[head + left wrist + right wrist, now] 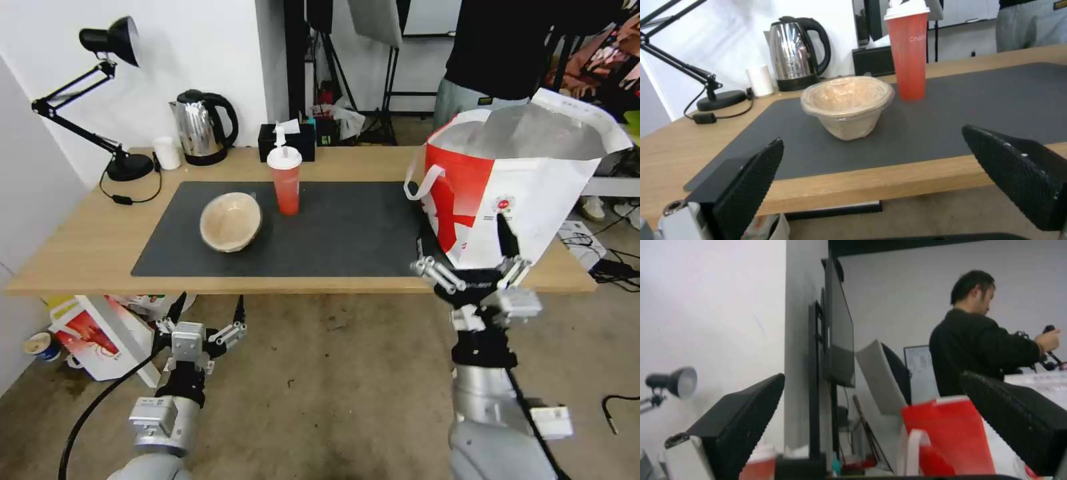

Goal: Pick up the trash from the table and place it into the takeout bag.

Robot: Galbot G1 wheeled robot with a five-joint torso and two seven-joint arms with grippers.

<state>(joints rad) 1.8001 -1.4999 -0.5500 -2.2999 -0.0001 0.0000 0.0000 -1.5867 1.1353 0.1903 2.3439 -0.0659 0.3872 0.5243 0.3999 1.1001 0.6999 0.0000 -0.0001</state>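
Left tool (205, 313) spread below table (80, 247) edge; right tool (467, 247) spread in front of takeout bag (533, 193).

Tan paper bowl (231, 221), clear film liner. Red drink cup (286, 180), white lid. Dark grey mat (347, 227) on light-wood table (87, 247). Takeout bag (513, 180): white and red, silver foil lining, white handles. Black textured fingers (746, 193).

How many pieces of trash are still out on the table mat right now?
2. The tan paper bowl lies on the mat's left part; the red drink cup stands upright just behind and to its right. Anything inside the takeout bag is hidden.
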